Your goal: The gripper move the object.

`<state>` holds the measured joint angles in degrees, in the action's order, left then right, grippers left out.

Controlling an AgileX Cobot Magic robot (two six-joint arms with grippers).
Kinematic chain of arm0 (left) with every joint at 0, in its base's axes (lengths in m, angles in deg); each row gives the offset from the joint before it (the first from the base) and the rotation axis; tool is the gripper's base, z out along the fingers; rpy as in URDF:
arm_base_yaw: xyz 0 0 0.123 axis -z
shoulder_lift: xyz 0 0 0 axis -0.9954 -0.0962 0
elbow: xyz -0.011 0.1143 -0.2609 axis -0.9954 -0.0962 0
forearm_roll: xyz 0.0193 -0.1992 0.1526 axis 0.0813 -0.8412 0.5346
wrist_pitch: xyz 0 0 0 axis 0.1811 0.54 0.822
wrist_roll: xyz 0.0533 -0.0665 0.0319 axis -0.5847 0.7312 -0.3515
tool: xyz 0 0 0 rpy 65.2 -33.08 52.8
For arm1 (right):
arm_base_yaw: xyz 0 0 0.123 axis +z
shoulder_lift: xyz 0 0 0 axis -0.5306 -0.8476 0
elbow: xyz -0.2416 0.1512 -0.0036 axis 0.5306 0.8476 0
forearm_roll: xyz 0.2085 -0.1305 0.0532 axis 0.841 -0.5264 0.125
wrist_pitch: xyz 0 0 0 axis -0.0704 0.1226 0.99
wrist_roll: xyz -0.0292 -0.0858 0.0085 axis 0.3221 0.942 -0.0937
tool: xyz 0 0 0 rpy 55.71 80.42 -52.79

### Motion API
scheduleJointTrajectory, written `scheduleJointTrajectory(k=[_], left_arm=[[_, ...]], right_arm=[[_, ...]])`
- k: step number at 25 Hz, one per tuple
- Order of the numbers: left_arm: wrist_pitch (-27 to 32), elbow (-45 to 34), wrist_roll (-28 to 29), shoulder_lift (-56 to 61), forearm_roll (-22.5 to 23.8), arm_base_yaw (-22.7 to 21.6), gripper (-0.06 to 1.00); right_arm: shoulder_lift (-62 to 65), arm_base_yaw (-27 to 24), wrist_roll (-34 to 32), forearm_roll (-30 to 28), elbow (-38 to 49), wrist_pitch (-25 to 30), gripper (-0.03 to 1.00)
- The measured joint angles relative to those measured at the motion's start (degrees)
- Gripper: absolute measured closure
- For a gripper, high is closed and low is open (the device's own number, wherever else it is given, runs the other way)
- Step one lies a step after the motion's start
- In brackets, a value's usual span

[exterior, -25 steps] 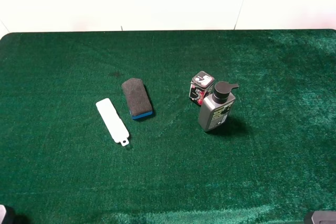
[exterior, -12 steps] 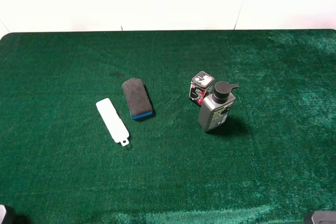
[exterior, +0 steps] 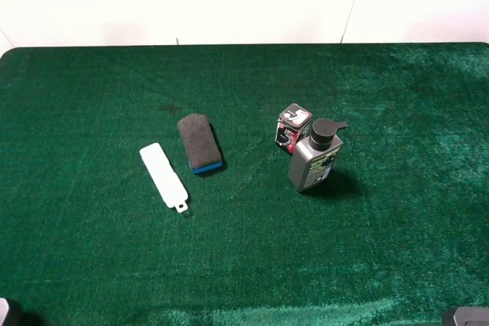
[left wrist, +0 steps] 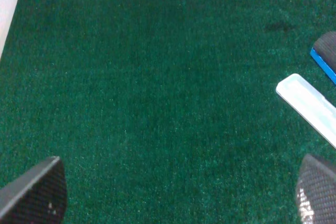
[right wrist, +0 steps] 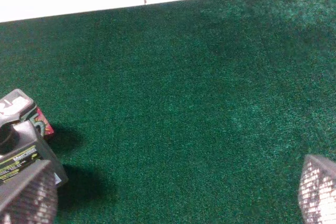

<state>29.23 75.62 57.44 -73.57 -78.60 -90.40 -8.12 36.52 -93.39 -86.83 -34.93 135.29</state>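
Observation:
The object, an oblong eraser with a dark felt top and a blue base (exterior: 199, 143), lies on the green table left of centre. Only its corner shows in the left wrist view (left wrist: 325, 55). My left gripper (left wrist: 176, 195) is open and empty over bare felt, well short of the eraser. Its arm barely shows at the bottom left corner of the high view (exterior: 6, 312). My right gripper (right wrist: 173, 195) is open and empty, to the right of the bottle. Its arm shows at the bottom right corner (exterior: 466, 316).
A flat white strip with a tab (exterior: 164, 176) lies just left of the eraser and shows in the left wrist view (left wrist: 307, 103). A grey pump bottle (exterior: 313, 156) stands right of centre, with a small printed box (exterior: 293, 127) behind it. Both show in the right wrist view, the bottle (right wrist: 23, 156) and the box (right wrist: 21, 109).

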Motion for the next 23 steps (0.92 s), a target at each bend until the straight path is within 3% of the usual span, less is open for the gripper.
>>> scheduleJointTrajectory(k=[23], left_arm=[[0.0,0.0,0.0,0.0,0.0,0.0,0.06]], right_arm=[[0.0,0.0,0.0,0.11,0.0,-0.02,0.28]])
